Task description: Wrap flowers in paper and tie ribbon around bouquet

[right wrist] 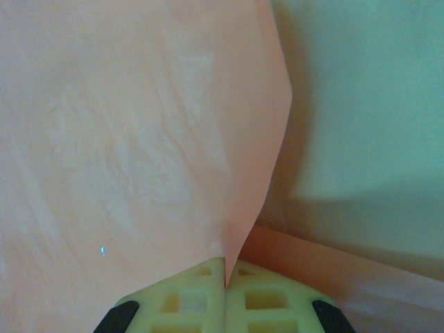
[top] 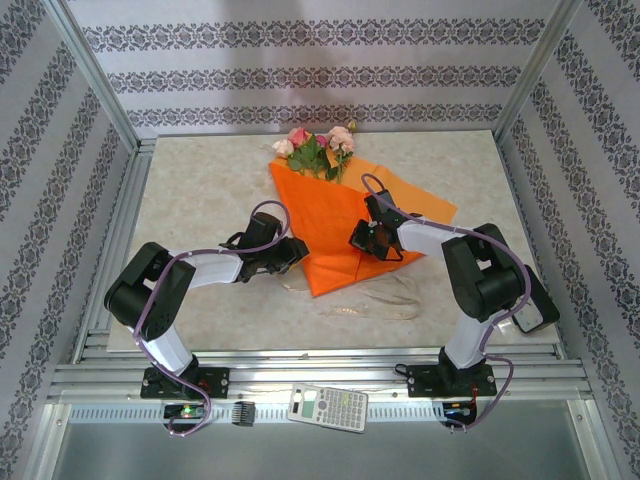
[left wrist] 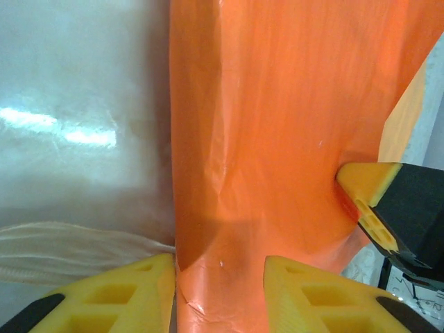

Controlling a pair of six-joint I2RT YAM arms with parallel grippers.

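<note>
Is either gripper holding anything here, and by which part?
The right gripper pinches a pointed corner of the paper. The left gripper stands open over the paper, holding nothing.

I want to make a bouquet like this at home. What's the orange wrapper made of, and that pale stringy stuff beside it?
The orange wrapper looks like thin matte paper: it shows creases and folds flat with sharp edges. The pale band looks like organza or a similar sheer fabric ribbon, since it is wide, see-through and gathered in soft folds. I can't be sure which.
</note>
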